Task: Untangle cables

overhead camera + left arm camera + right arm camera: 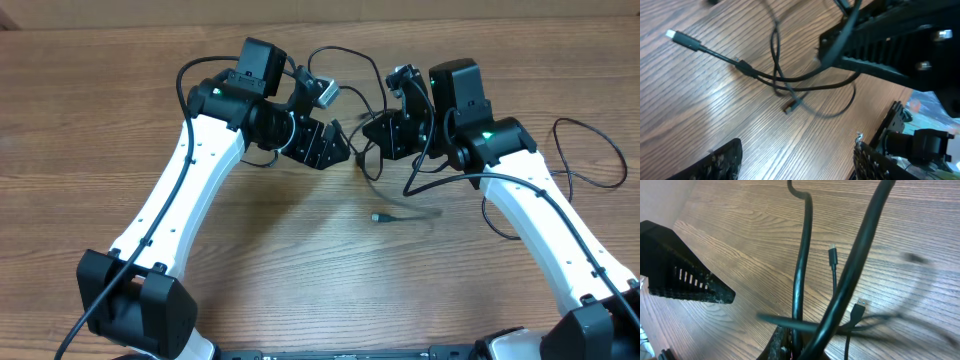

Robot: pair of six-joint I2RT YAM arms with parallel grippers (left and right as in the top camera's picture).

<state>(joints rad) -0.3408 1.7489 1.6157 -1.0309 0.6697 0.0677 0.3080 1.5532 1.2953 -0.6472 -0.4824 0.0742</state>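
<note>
**Hands at the snarl: right hand pinched on the cables, left hand wide beside them**

Both hands meet over the far middle of the surface, tips turned toward each other and close together. In the right wrist view, the right hand's fingers seem closed at the bottom centre of the frame. Several strands converge there and rise toward the lens, so I judge it has a bunched section lifted. The left hand is spread wide and holds nothing. Its two pads sit at the lower corners of its own view, with bare wood between them.

Below the hands, lengths of the cables hang from the right hand. Two strands cross and loop over one another, with a small plug just beside the crossing. A light-tipped plug trails off well apart from it.

The step in hand looks like the separating pull, with one side anchored and the other not yet taken. The next move calls for the left hand to come down on a single strand near the crossing, not on both. It should close firmly, then draw away from the right hand so the loop slides open rather than cinching tighter.
</note>
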